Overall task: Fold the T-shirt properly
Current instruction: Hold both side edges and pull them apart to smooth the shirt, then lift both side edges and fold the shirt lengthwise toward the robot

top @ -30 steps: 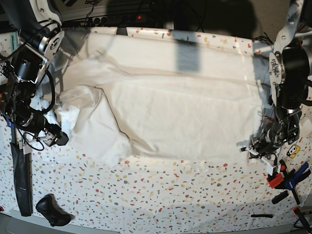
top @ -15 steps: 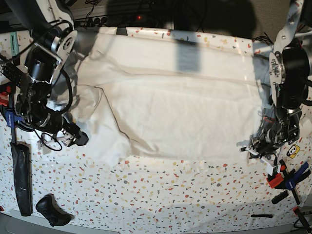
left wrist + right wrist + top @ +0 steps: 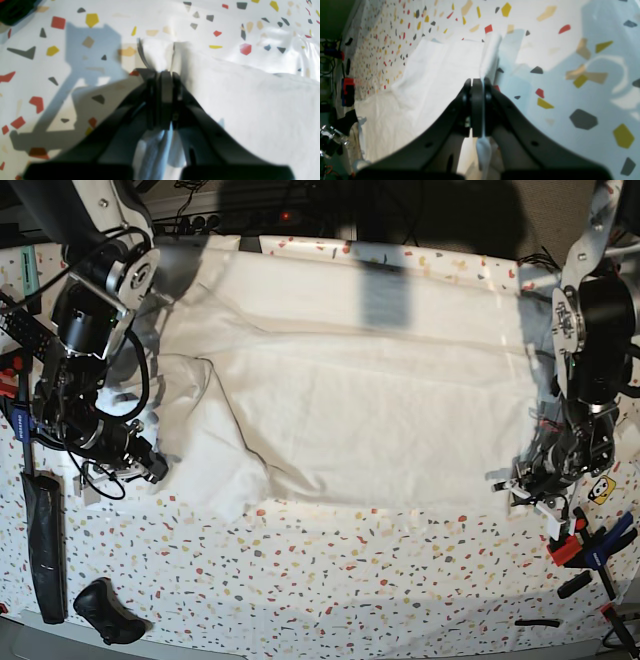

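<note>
Base view: one T-shirt (image 3: 360,410); left gripper (image 3: 162,75), right gripper (image 3: 477,83) both clamping its fabric.

Right hand (image 3: 477,82): we see it closed now on a fold of the shirt (image 3: 380,410); earlier its jaws stood wide.
Right arm: we see it pulled back leftward from half a second ago.
Shirt's left edge: pinched, slightly gathered.

Lighting bright and even from overhead. The T-shirt (image 3: 360,410) is near overexposed, its folds faint. Glare streaks the tabletop (image 3: 275,32) beyond the T-shirt in the left wrist view. Hard blue-grey arm shadows fall beside the T-shirt. Both wrist views soft; near gripper bodies blurred. Base view bows at edges.
</note>
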